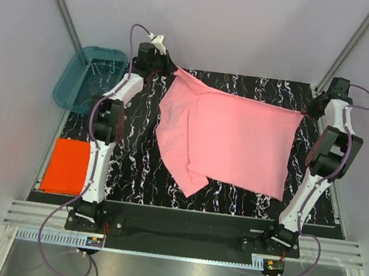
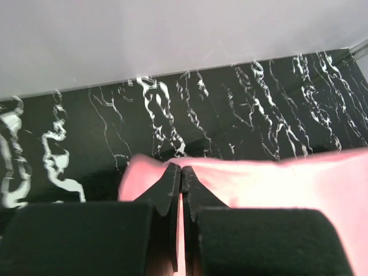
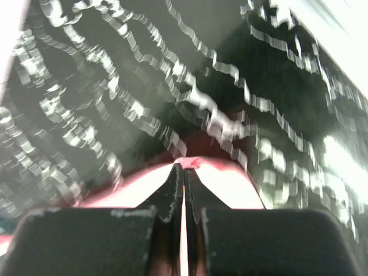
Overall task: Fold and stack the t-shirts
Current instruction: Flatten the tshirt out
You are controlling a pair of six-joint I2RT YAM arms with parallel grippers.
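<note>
At the lower left of the top view, the red shirt (image 1: 66,165) lies on the black table (image 1: 134,165). It is folded into a neat flat square, close to the base of the left arm. In the middle of the frame is the pink shirt (image 1: 231,144). It is spread out wide and mostly flat, with one sleeve pointing down to the bottom of the frame and some soft folds on its left side. The left claw (image 1: 168,69) is closed tight on the top left corner of the pink shirt. The right claw (image 1: 307,112) is closed tight on the top right corner. At the upper left, a blue-green tub (image 1: 66,90) sits by the table's far corner
</note>
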